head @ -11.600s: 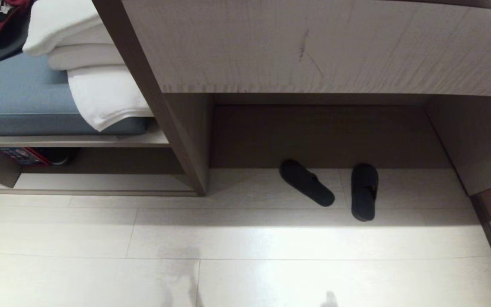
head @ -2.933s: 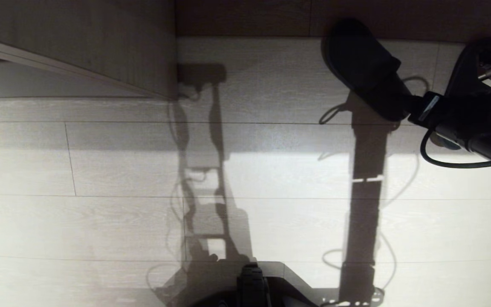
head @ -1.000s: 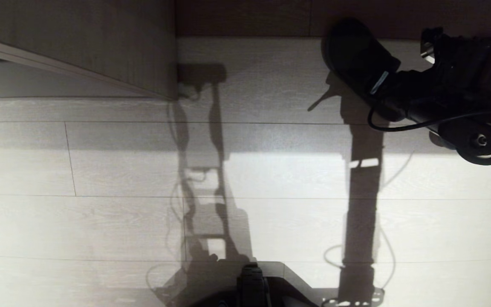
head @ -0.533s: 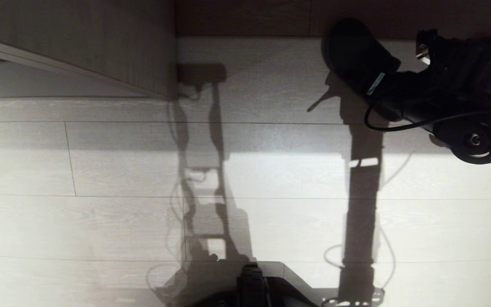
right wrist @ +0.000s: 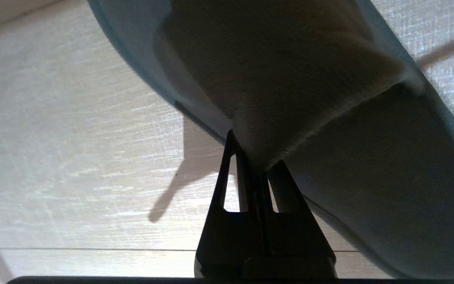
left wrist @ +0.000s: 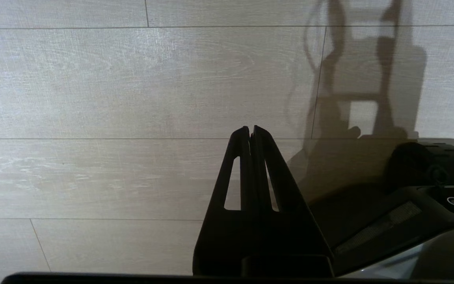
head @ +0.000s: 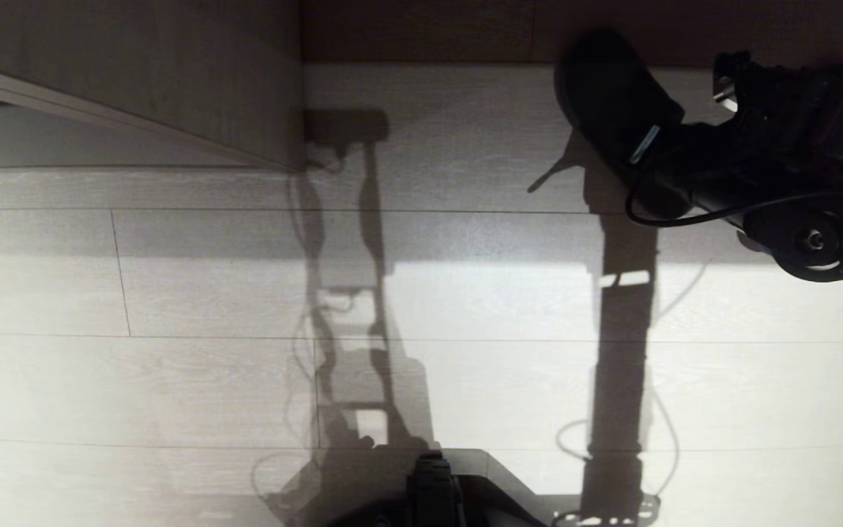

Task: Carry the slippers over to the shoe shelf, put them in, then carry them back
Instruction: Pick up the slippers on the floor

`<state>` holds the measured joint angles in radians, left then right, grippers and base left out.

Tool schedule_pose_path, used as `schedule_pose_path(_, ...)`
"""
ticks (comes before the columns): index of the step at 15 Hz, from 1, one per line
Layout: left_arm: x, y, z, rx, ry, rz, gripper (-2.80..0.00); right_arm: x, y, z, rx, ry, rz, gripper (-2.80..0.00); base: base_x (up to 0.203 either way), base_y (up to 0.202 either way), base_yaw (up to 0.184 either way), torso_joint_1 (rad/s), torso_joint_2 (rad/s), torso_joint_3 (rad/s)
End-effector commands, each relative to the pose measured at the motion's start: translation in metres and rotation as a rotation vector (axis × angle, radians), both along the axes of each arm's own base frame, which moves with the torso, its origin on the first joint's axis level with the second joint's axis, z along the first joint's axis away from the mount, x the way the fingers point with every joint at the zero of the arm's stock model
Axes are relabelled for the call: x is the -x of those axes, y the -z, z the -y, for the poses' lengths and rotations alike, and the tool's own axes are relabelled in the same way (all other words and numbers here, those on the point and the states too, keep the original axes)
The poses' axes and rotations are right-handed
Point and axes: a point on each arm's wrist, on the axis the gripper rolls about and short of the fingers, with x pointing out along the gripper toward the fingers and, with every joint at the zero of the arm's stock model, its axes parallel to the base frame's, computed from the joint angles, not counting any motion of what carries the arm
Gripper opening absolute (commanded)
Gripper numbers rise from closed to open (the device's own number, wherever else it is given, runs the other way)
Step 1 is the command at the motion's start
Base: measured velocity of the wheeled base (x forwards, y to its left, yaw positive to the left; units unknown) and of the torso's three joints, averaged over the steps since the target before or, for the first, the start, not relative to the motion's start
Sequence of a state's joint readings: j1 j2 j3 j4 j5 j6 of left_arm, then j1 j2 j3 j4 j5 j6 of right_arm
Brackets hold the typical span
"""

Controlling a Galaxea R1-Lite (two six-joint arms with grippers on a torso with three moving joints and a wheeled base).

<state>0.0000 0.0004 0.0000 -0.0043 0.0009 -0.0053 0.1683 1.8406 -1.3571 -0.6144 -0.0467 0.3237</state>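
Note:
One black slipper point(head: 604, 80) lies on the pale floor at the far right, toe toward the dark back board. My right arm point(head: 787, 139) reaches over its heel end and hides the floor to its right. In the right wrist view my right gripper point(right wrist: 254, 157) is shut on the rim of the slipper point(right wrist: 290, 59), with the fabric upper pinched between its fingers. My left gripper point(left wrist: 250, 132) hangs shut and empty above the floor beside my base. The shoe shelf's upright divider panel point(head: 173, 66) stands at the far left, with a strip of its bottom board point(head: 41, 143) beside it.
A dark brown back board point(head: 429, 29) runs along the far edge of the floor. My base point(head: 436, 490) shows at the near edge and throws long shadows of both arms over the planks. Pale floor planks point(head: 173, 293) stretch wide between the base and the panel.
The right gripper has shut on the slipper's upper, and the slipper has shifted slightly. The right arm has stayed put over the last second. The left arm has not moved.

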Motion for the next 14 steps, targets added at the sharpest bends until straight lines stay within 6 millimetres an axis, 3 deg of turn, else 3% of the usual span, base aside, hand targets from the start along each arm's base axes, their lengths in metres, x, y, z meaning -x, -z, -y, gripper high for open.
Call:
schedule_pose_path(1,0.0000,0.0000,0.0000,0.001,-0.001,0.001,-2.80,0.0013,-0.0022,0.0006,-0.003,0.002,0.008,-2.80,0.000,0.000,0.000,0.000,0.00,0.000)
schedule_pose_path(7,0.0000,0.0000,0.0000,0.001,-0.001,0.001,-2.80,0.0047,-0.0061,0.0017,-0.011,0.023,0.017,-2.80,0.000,0.000,0.000,0.000,0.00,0.000)
schedule_pose_path(14,0.0000,0.0000,0.0000,0.001,-0.001,0.001,-2.80,0.0005,0.0011,0.0099,-0.067,0.219,-0.010,-2.80,0.000,0.000,0.000,0.000,0.00,0.000)
